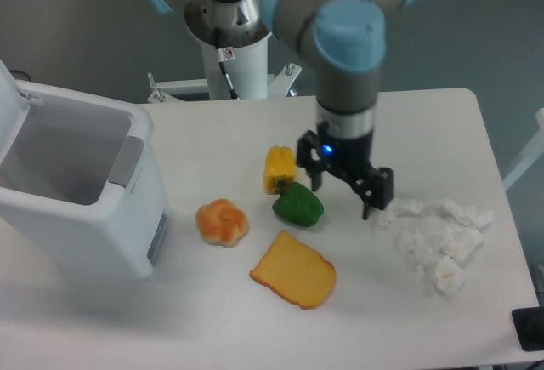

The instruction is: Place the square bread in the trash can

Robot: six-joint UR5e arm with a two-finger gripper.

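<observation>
The gripper (344, 196) hung with its fingers spread and nothing between them, just right of the green pepper (298, 206). The square bread (294, 270) lay flat just below that pepper. The trash can (76, 191) stood open, well left of the pepper.

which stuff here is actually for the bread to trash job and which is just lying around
For the job: square bread slice, trash can with its lid open, gripper.

Lying about: round bun, yellow pepper, green pepper, crumpled tissues.
</observation>
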